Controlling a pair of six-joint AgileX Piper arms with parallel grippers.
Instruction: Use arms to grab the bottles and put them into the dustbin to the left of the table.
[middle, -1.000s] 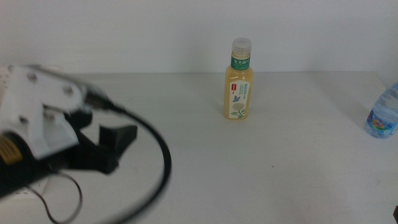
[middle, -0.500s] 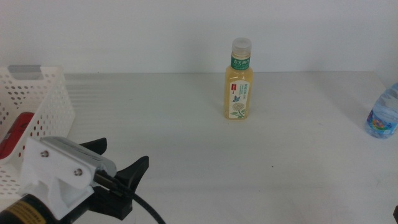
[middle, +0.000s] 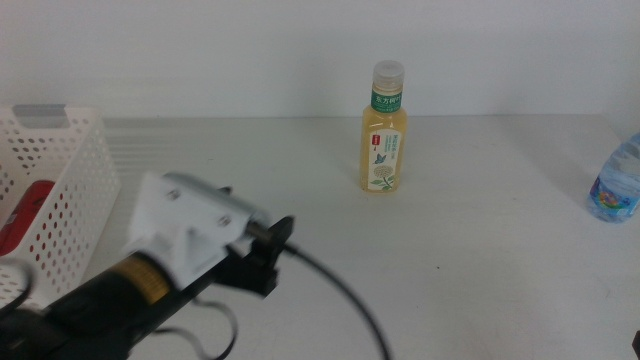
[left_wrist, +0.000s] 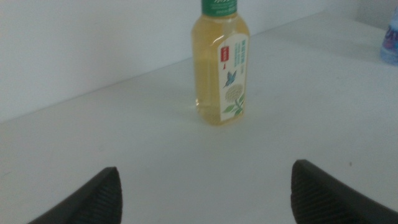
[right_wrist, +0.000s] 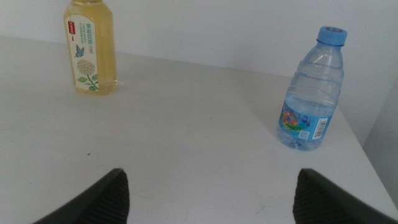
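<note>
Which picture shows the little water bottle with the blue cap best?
The right wrist view: the water bottle stands whole there, cap to base. The middle view cuts it off at the right edge; the left wrist view catches only a sliver.

Bright, even light; faint shadows; slightly soft.

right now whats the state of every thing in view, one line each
tea bottle: upright on the table, capped, not held
water bottle: upright near the table's right edge, blue cap on, not held
red can: inside the dustbin
dustbin: at the table's left, holding the can
left gripper: jaws open, empty, pointed at the tea bottle
right gripper: jaws open, empty, waiting
</note>
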